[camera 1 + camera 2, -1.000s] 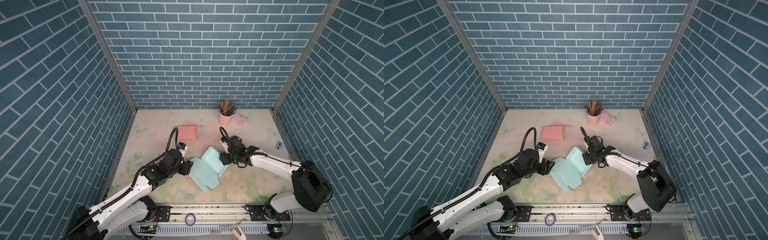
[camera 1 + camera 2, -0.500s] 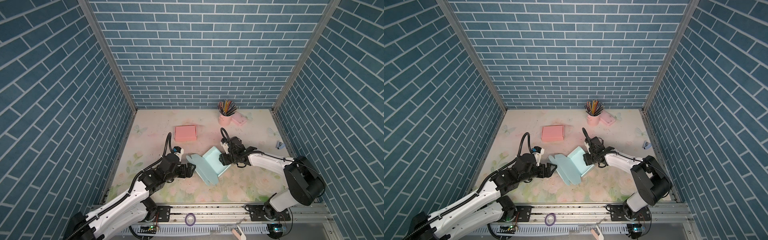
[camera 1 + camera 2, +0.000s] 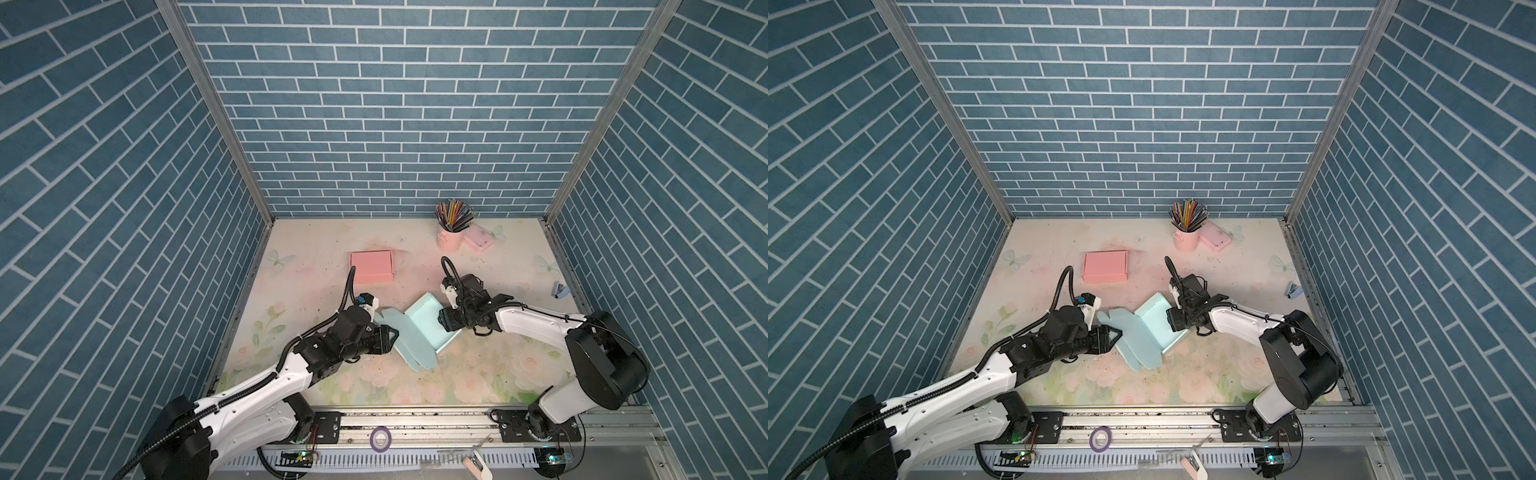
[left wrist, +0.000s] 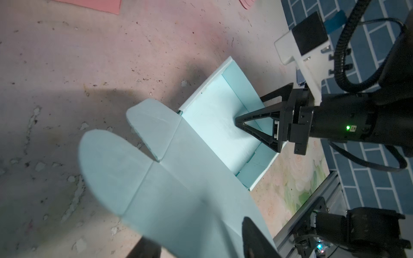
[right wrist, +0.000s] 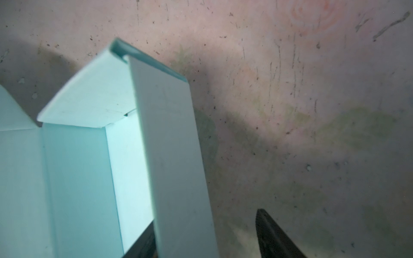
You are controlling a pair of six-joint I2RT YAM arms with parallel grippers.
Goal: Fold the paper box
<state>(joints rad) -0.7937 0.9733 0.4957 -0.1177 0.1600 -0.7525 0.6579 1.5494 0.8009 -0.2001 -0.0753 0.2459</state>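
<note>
The paper box (image 3: pixel 428 330) (image 3: pixel 1152 324) is pale teal and lies half folded in the middle of the mat. Its tray has raised walls, and its lid panel (image 3: pixel 409 347) (image 4: pixel 178 178), with rounded flaps, slopes up on the left. My left gripper (image 3: pixel 388 338) (image 3: pixel 1115 336) (image 4: pixel 194 232) is open at the lid's outer edge, with one finger under the panel and one over it. My right gripper (image 3: pixel 444 322) (image 3: pixel 1173 320) (image 5: pixel 205 217) is open and straddles the tray's right wall (image 5: pixel 174 156): one finger is inside, the other outside with a gap.
A folded pink box (image 3: pixel 371 267) lies behind the left arm. A pink cup of pencils (image 3: pixel 451 235) and a pink case (image 3: pixel 478 239) stand at the back. A blue stapler (image 3: pixel 559 289) sits by the right wall. A purple tape roll (image 3: pixel 380 437) rests on the front rail.
The lid panel has swung up from lying flat and now slopes toward the tray. My left gripper came to the lid's edge and has narrowed around it. The right gripper has hardly moved.
</note>
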